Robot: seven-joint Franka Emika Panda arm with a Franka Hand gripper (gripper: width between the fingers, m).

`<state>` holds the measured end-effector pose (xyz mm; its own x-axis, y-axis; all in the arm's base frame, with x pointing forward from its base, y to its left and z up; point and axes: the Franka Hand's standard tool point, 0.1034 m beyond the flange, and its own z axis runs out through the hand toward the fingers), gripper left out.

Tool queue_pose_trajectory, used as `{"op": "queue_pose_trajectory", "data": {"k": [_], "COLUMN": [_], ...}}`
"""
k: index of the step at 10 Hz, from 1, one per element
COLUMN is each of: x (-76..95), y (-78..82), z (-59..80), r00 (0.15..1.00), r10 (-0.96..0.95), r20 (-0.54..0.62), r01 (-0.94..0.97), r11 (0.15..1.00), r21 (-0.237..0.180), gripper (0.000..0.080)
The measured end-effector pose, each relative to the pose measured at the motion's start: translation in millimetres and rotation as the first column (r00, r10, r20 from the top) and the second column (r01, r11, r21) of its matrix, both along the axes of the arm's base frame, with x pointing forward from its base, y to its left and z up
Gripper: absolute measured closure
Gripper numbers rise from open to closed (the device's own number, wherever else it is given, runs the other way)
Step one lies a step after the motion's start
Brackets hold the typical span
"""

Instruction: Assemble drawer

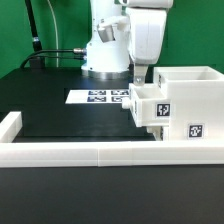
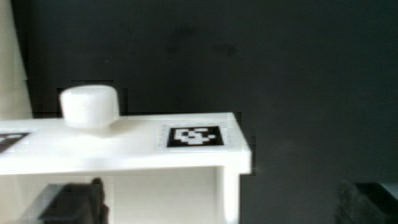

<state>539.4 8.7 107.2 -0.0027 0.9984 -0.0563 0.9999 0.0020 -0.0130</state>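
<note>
The tall white housing [image 1: 190, 100] stands at the exterior view's right with a tag on its front. A small white tray [image 1: 148, 100] with a tag juts from the housing's left side. In the wrist view the tray's white face [image 2: 125, 150] carries a round knob [image 2: 89, 105] and a tag [image 2: 196, 137]. My gripper [image 1: 138, 78] hangs just above the tray's outer end. It is open [image 2: 222, 205], with its dark fingers [image 2: 71, 205] wide apart and nothing between them. A second tray shows below this one.
The marker board [image 1: 105, 97] lies on the black table left of the tray. A long low white wall [image 1: 90, 150] edges the table's front and left side. The robot's base [image 1: 105, 50] stands behind the board.
</note>
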Motion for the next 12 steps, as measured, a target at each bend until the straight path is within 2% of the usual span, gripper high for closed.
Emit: {"op": "queue_pose_trajectory", "data": {"k": [2,3,6,7,9,11,12], "x": [5.0,4.2,2.7,1.0,1.1,-2.3,-4.2], "y": [-22.0,-33.6,-37.7,-43.1,-54.2,-61.7,-64.7], "z": [14.1,13.6,9.2,-1.3,-16.0,-30.0,-34.6], "r00": [1.0,0.999,0.999,0.999,0.999,0.998,0.998], "r10": [0.016,0.033,0.032,0.042,0.034,0.023,0.01], "r20": [-0.007,-0.011,-0.018,-0.028,-0.04,-0.053,-0.07], "r01": [-0.016,-0.033,-0.032,-0.04,-0.028,-0.012,0.006], "r11": [1.0,0.999,0.999,0.998,0.99,0.981,0.972], "r21": [-0.011,-0.01,-0.002,0.058,0.141,0.193,0.235], "gripper": [0.015,0.015,0.015,0.015,0.015,0.015,0.015]}}
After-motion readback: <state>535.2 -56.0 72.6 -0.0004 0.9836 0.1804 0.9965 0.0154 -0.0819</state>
